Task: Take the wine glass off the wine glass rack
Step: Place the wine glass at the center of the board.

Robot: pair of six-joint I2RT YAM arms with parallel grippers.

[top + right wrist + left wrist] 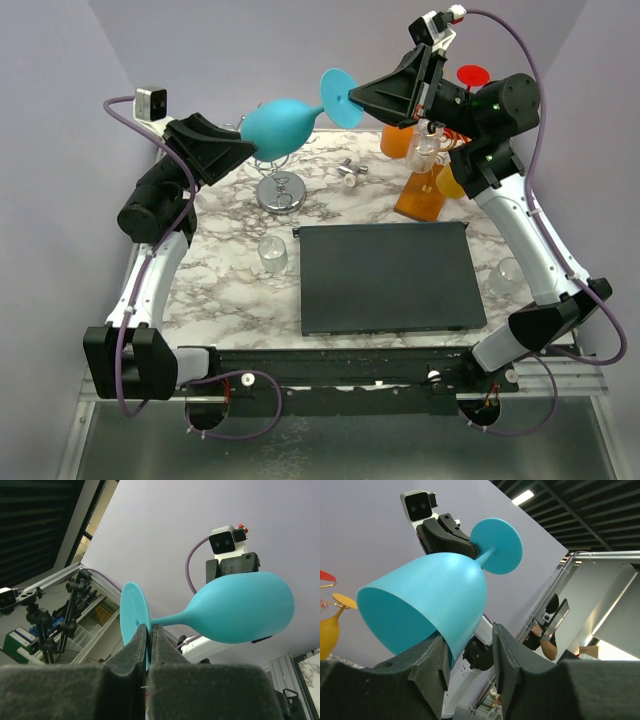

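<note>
A teal wine glass hangs on its side in the air above the back of the table. My right gripper is shut on the glass's round foot, whose edge is pinched between the pads. My left gripper is at the bowl's mouth. Its jaws straddle the rim: one finger touches the bowl, the other stands apart from it. The wine glass rack, on an orange-brown wooden base, stands at the back right under the right arm with other glasses on it.
A silver wire stand with a round base sits below the teal glass. A dark flat tray lies mid-table. Clear glasses stand at its left and right. Orange, yellow and red glasses are at the rack.
</note>
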